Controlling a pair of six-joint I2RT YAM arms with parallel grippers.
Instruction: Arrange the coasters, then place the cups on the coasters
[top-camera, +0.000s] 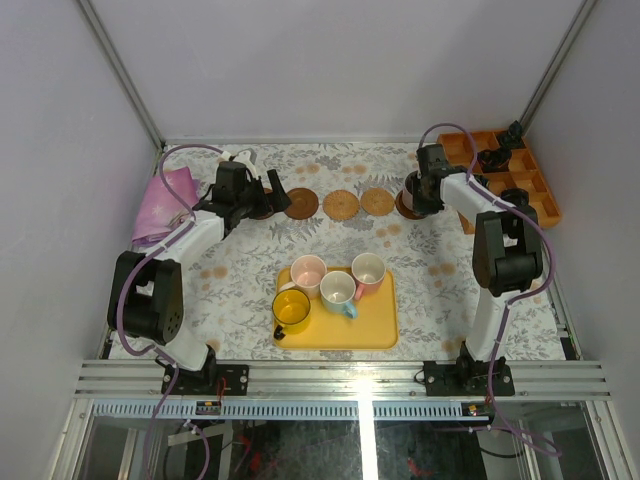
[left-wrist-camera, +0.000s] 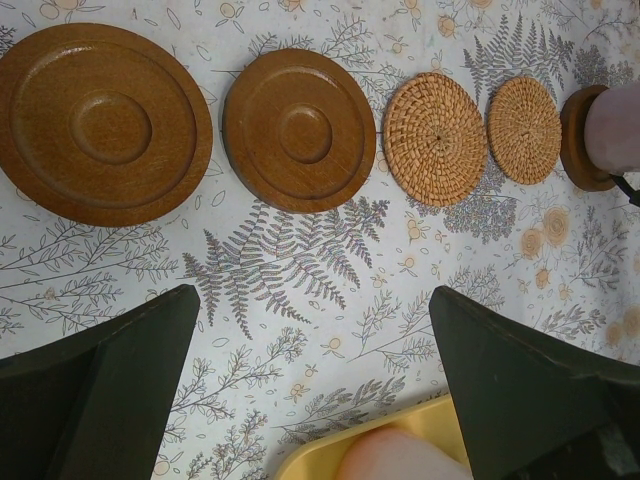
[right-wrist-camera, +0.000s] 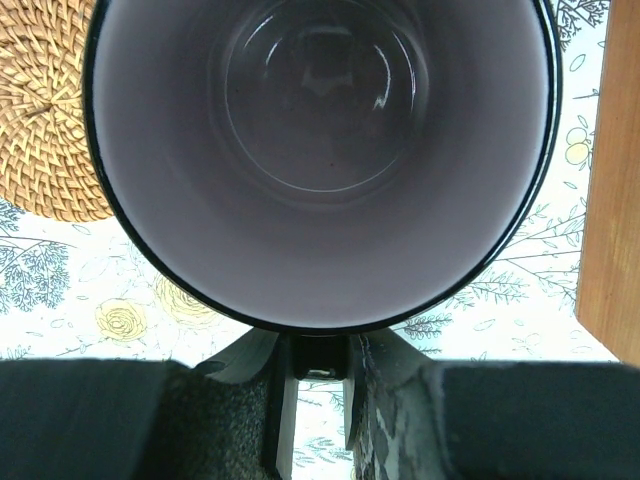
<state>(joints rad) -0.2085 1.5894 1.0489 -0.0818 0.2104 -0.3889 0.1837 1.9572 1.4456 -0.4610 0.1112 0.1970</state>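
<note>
Five coasters lie in a row at the back. In the left wrist view they are two wooden discs (left-wrist-camera: 100, 120) (left-wrist-camera: 298, 128), two woven ones (left-wrist-camera: 435, 138) (left-wrist-camera: 524, 130), and a wooden one (left-wrist-camera: 578, 140) under the mauve cup (left-wrist-camera: 615, 125). My right gripper (right-wrist-camera: 320, 352) (top-camera: 425, 187) is shut on that cup's handle, and I look straight down into the cup (right-wrist-camera: 320, 150). My left gripper (left-wrist-camera: 312, 300) (top-camera: 262, 192) hangs open over the leftmost coaster (top-camera: 265, 211), holding nothing. The pale pink (top-camera: 308, 270), salmon (top-camera: 368, 268), light blue (top-camera: 338, 288) and yellow (top-camera: 291, 308) cups stand on the yellow tray (top-camera: 375, 325).
An orange compartment tray (top-camera: 545, 195) with small black gadgets (top-camera: 495, 158) sits at the back right, close beside the right arm. A purple cloth (top-camera: 165, 205) lies at the left. Walls enclose the table on three sides.
</note>
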